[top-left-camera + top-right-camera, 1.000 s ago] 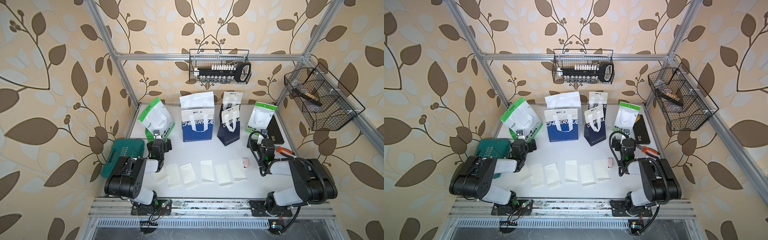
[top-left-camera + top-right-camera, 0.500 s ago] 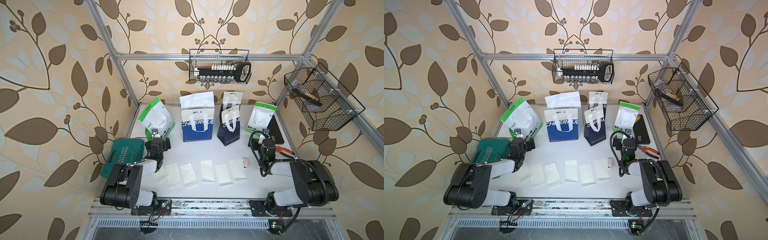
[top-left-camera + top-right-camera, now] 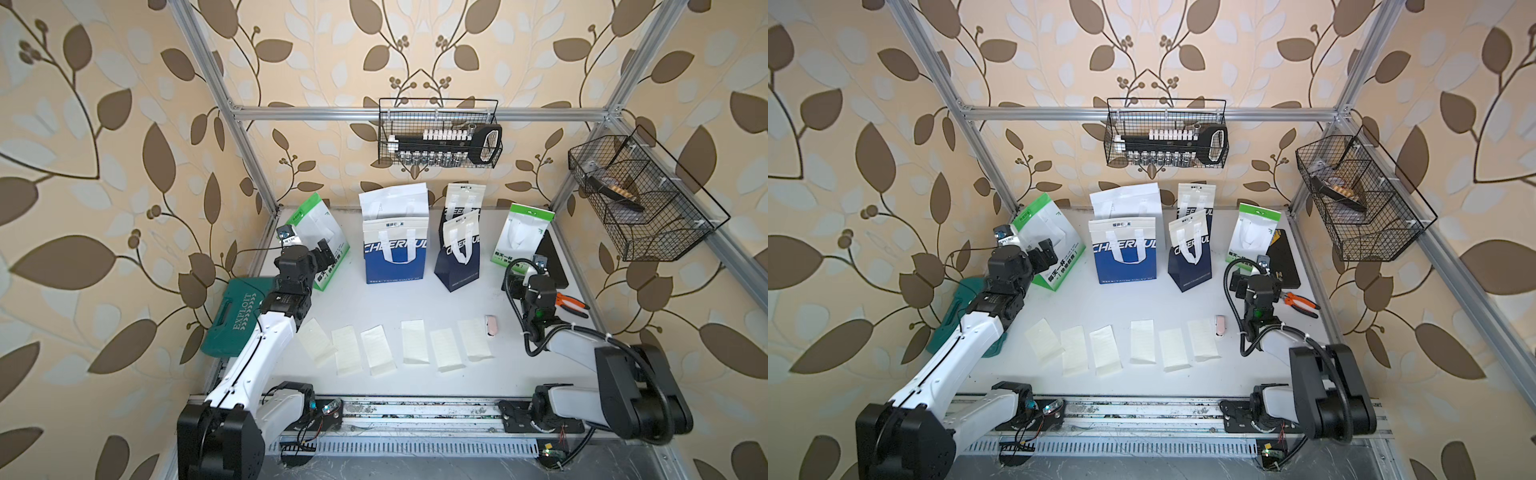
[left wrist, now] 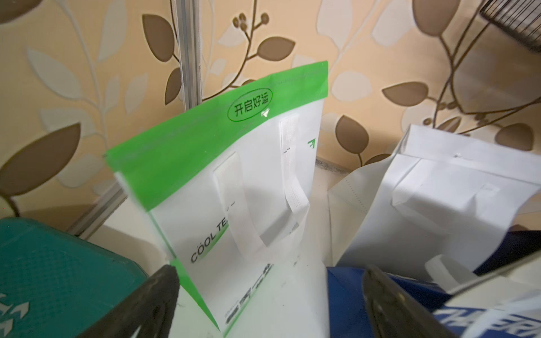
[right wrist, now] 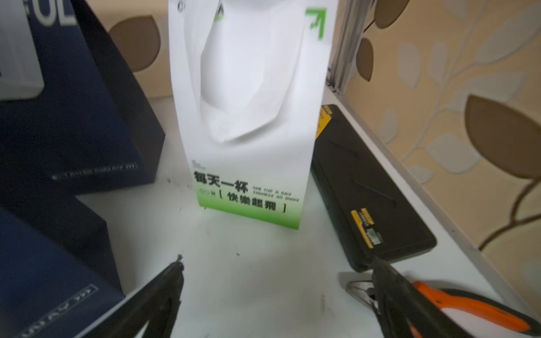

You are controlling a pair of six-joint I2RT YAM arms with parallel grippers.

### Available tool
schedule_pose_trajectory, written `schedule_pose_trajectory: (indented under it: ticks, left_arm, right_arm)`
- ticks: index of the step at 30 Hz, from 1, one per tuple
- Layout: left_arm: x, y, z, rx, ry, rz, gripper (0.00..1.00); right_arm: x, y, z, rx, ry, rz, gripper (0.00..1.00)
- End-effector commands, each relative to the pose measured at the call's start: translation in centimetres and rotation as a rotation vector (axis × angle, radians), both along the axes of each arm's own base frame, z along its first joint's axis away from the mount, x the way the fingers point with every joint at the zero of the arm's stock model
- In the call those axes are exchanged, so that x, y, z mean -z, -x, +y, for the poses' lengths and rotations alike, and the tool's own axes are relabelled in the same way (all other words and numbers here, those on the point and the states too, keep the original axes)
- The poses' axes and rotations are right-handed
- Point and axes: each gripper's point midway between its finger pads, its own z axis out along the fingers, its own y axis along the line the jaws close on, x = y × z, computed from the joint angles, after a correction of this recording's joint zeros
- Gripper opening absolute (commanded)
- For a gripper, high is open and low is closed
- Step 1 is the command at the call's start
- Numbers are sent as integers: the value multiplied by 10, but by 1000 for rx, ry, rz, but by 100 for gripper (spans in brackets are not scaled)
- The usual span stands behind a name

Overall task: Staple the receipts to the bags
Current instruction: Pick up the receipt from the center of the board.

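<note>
Cream receipts (image 3: 414, 341) lay loose, nothing stapled yet. Left hand (image 4: 270, 292), wide and empty, faced the green-white bag (image 3: 318, 220); right hand (image 5: 278, 269) was equally wide. Next, probably: gripping that bag.

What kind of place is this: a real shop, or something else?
Most likely a robot test cell staged as a shop counter: silver aluminium frame rails against leaf-patterned wallpaper, two white-and-black robot arms, printed paper carrier bags and cream paper receipts.
</note>
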Motion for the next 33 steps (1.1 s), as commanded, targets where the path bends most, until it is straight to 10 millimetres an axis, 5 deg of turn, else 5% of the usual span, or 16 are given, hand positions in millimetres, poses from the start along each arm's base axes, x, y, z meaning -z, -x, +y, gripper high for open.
schedule_pose_trajectory:
  ticks: [1, 3, 5, 7, 10, 15, 23, 28, 33]
  left_arm:
    - [-11, 24, 11, -132, 236, -51, 99]
    - [-7, 45, 23, -263, 357, -5, 99]
    - [-22, 41, 8, -165, 357, 4, 99]
    - [-39, 38, -10, -54, 382, 8, 99]
    - [-64, 36, -35, 93, 428, -44, 99]
    - [-82, 37, -74, 300, 536, -48, 99]
    - [-81, 67, -120, 526, 568, 57, 99]
    - [-57, 100, -138, 637, 617, 144, 93]
    - [-24, 127, -139, 648, 600, 214, 93]
  right_arm:
    - [-22, 7, -20, 168, -82, 60, 100]
    - [-16, 21, -31, 337, -221, 90, 100]
    - [-3, 58, -46, 601, -379, 175, 100]
    - [4, 37, -24, 380, -411, 283, 99]
    - [6, 41, -8, 324, -484, 255, 99]
    - [-27, 57, 34, 143, -401, 259, 99]
    - [-25, 115, 161, -412, -413, 370, 94]
    - [-7, 159, 271, -876, -445, 527, 76]
    - [13, 195, 363, -1174, -365, 680, 71]
